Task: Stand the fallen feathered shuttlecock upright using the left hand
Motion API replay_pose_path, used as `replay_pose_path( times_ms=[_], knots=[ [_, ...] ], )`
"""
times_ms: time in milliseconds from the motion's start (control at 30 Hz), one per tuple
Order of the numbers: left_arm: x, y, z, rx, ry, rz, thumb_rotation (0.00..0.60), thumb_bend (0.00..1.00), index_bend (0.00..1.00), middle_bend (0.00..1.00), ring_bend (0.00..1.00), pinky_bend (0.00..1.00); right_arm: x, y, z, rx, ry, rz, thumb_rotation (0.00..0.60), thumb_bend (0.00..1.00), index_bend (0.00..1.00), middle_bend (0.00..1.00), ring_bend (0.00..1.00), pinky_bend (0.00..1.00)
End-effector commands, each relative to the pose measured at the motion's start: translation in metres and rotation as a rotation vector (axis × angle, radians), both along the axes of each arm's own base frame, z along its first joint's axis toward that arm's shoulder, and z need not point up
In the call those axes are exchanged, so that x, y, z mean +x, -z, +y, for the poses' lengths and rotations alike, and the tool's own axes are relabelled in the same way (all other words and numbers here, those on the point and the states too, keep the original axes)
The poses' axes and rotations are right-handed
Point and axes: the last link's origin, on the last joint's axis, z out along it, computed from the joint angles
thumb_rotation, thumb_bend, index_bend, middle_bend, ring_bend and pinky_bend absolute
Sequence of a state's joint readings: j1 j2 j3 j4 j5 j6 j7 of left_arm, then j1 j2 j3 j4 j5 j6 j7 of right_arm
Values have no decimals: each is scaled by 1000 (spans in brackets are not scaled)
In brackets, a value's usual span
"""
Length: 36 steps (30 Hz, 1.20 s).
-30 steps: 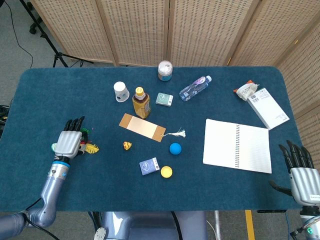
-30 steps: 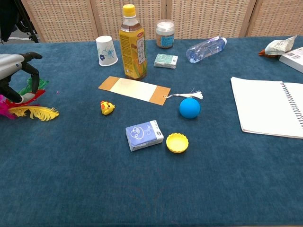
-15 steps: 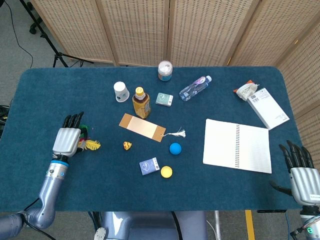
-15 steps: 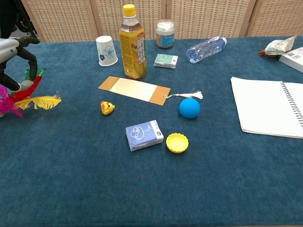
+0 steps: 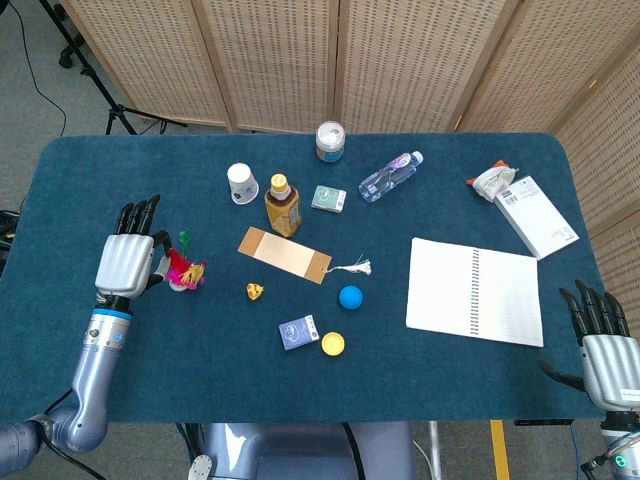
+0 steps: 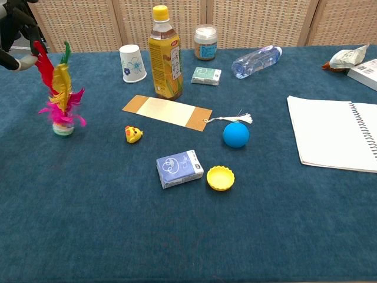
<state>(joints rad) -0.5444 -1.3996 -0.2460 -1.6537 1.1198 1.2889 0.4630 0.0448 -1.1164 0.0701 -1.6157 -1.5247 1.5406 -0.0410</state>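
The feathered shuttlecock stands upright at the table's left side, its pale round base on the blue cloth and its red, yellow and green feathers pointing up. The head view shows the shuttlecock just right of my left hand. In the chest view only the fingers of my left hand show, at the top left corner, pinching the tip of the red feather. My right hand hangs off the front right edge with its fingers spread and nothing in it.
A small yellow toy, a tan card and a tea bottle lie right of the shuttlecock. A paper cup stands behind. A blue ball, blue box, yellow cap and notebook sit further right.
My left hand rose and drew back, pulling the shuttlecock up by its feathers from lying on its side to standing on its base. The right hand stayed still.
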Motion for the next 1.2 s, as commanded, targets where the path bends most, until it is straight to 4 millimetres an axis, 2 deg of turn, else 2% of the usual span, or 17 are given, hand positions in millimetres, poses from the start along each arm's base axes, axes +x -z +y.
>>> replay_pose_path(
  times_ms=[33, 200, 467, 700, 933, 1133, 1200],
  knots=[
    [4, -2, -1, 12, 15, -7, 600, 465, 721, 0, 0, 0, -1, 0, 0, 0, 3, 0, 600, 0, 0, 0, 0, 0],
    [-2, 1, -5, 0, 5, 11, 600, 463, 721, 0, 0, 0, -1, 0, -1, 2, 2, 2, 600, 0, 0, 0, 0, 0],
    [-30, 11, -13, -49, -69, 48, 600, 456, 721, 0, 0, 0, -1, -1, 1, -5, 3, 0, 600, 0, 0, 0, 0, 0],
    [-32, 4, -16, -37, -66, 40, 600, 392, 711, 0, 0, 0, 0, 1, 0, -4, 3, 4, 600, 0, 0, 0, 0, 0],
    [-24, -9, -17, -3, -31, 20, 600, 342, 539, 0, 0, 0, -1, 1, 0, 0, 6, 6, 600, 0, 0, 0, 0, 0],
    [-16, -23, -25, 4, -5, 14, 600, 189, 347, 0, 0, 0, 0, 0, 1, -12, 2, 3, 600, 0, 0, 0, 0, 0],
    [-15, -27, -28, 5, 0, -1, 600, 156, 311, 0, 0, 0, 1, 0, 1, -17, -2, 2, 600, 0, 0, 0, 0, 0]
  ],
)
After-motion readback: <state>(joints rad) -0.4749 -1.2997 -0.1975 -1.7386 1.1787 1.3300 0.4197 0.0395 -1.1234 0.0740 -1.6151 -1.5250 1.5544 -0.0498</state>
